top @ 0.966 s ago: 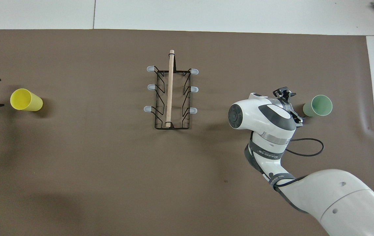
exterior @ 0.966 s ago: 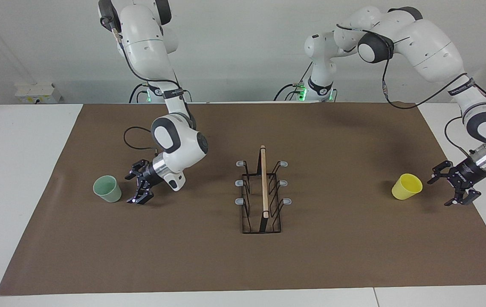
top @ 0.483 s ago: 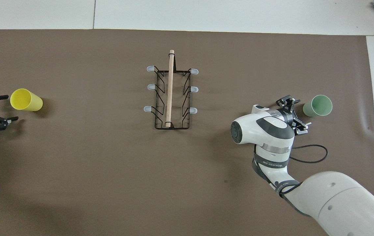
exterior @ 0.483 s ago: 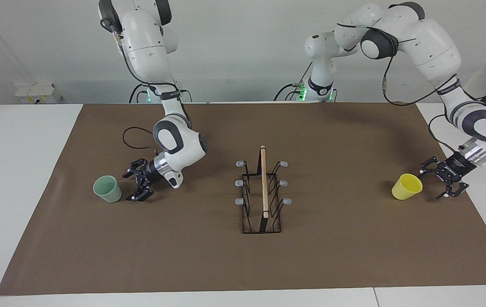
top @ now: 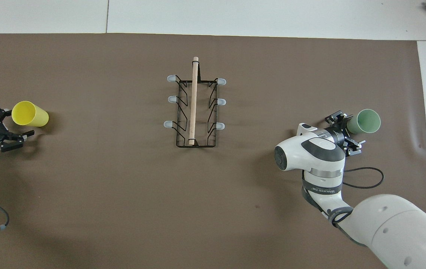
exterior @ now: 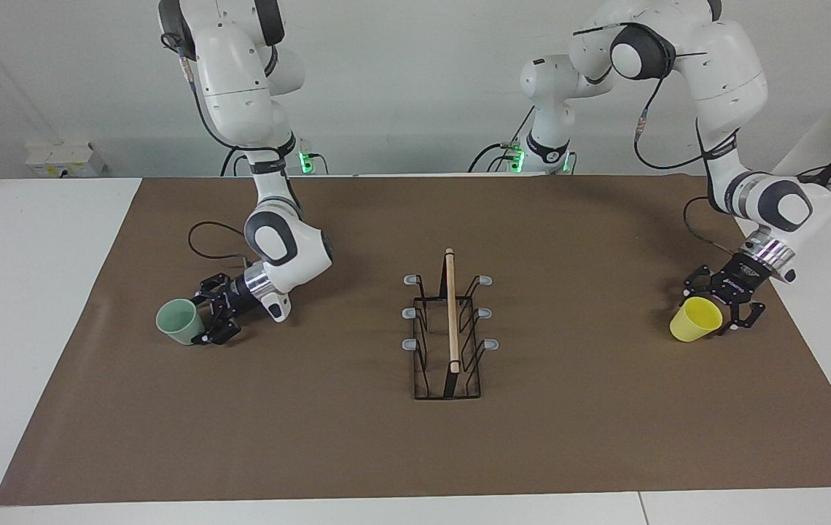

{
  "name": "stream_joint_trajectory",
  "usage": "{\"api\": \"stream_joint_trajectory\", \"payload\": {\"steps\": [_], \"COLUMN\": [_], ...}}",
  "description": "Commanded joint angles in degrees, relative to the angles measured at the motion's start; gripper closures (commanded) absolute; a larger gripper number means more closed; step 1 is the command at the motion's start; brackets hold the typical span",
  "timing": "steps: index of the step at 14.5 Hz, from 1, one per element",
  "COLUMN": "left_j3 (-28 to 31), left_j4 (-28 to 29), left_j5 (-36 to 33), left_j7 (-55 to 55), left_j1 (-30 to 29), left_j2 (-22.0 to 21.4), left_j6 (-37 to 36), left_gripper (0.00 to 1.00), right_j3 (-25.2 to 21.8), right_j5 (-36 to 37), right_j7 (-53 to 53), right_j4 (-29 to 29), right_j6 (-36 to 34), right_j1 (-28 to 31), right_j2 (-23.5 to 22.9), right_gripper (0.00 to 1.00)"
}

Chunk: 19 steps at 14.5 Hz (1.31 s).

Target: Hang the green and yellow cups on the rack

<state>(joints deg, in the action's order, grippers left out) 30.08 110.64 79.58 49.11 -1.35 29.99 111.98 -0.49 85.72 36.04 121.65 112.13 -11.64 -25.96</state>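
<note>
- The green cup (exterior: 181, 321) stands on the surface toward the right arm's end, at nine o'clock of the rack (exterior: 449, 326) in the facing view. The right tool (exterior: 212, 319) is spread around its wall, not visibly clamped.
- The yellow cup (exterior: 695, 319) sits at three o'clock of the rack, with the left tool (exterior: 726, 302) splayed wide at its side.
- Both cups look light, thin and slick (plastic, I judge), so a gentle mid-wall pinch suits them.
</note>
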Motion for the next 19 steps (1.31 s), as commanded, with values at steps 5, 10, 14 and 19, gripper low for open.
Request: {"api": "stream_joint_trajectory", "payload": {"steps": [5,10,14,19], "left_j3": [-0.11,0.15,0.15,-0.2], "left_j4": [6.26,6.87,6.79,4.69], "left_j5": [9.17,9.63,9.63,8.93], "left_j7": [0.11,-8.94,-8.25,-7.8], "left_j1": [3.72,5.92,7.23,8.82], "left_j2": [-3.19,-4.5,-4.94,-5.82], "left_j6": [4.91,5.88,8.6,13.18], "left_gripper": [0.0,0.0,0.61,1.0], "right_j3": [0.4,0.4,0.49,0.58], "right_j5": [10.42,10.79,9.82,-13.14], "right_j7": [-1.94,-1.85,0.25,25.78], "right_j4": [2.98,3.07,2.28,-7.54], "right_j6": [4.67,5.12,4.59,10.48], "right_j1": [5.22,5.58,5.05,9.18], "right_j2": [1.44,1.44,2.92,10.12], "right_gripper": [0.0,0.57,0.97,1.0]}}
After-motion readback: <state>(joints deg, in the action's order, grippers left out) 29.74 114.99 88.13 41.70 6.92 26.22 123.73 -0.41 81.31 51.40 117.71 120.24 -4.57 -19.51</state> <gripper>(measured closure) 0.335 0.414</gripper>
